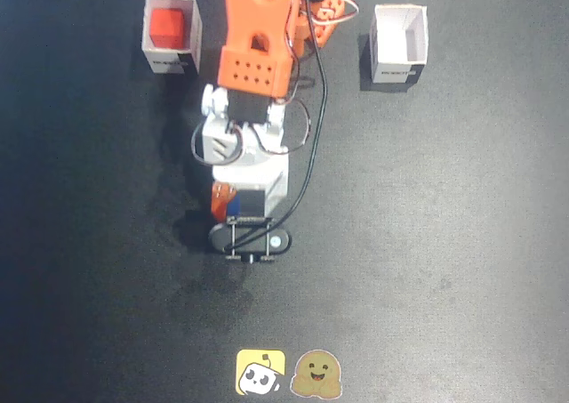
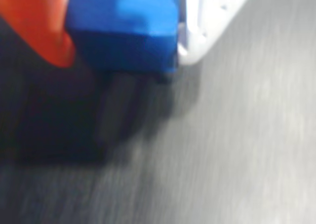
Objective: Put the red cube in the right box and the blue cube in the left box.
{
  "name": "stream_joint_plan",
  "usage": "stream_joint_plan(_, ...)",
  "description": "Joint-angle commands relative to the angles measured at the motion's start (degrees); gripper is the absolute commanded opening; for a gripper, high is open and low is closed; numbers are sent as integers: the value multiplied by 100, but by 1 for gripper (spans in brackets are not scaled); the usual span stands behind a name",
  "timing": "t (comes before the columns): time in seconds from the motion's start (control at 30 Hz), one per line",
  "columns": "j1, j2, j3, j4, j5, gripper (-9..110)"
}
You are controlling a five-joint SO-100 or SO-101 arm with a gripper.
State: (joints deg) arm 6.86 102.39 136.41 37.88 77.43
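Fixed view, looking down on a dark tabletop [image 1: 444,243]. The orange and white arm [image 1: 253,56] reaches from the top edge toward the middle of the picture; its gripper [image 1: 233,205] points down at the tabletop, somewhat tilted.

Gripper state: clenched on the blue cube [image 1: 235,205]. In the fixed view only a small blue patch shows, wedged between the orange finger [image 1: 219,200] on the picture's left and the dark and white wrist parts on the right. In the wrist view the blue cube [image 2: 123,28] fills the top centre, pressed between the orange finger [image 2: 34,26] at left and the white finger [image 2: 207,21] at right. A dark shadow lies on the tabletop [image 2: 256,150] under the cube; whether it touches the surface or hangs just above it I cannot tell, as the picture is blurred.

Orientation: the cube has equal sides, so no long axis. Its faces sit roughly square to the fingers, one flat face turned to the wrist camera, the lower edge near level.

Red cube [image 1: 167,27]: lying inside the white box [image 1: 193,31] up and to the left of the gripper in the fixed view, well apart from it. A second white box [image 1: 397,44], up and to the right of the gripper, stands open and shows only white inner walls. Both boxes carry a black label on the side nearest the gripper.

Two cartoon stickers [image 1: 289,373] lie below the gripper near the bottom edge.
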Motion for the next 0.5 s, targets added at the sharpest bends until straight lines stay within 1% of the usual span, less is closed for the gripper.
stream_joint_plan(0.0,-35,835,-176,624,70,14)
stream_joint_plan(0.33,-53,2654,-132,2496,387,14)
stream_joint_plan(0.47,-123,3146,-176,3032,501,14)
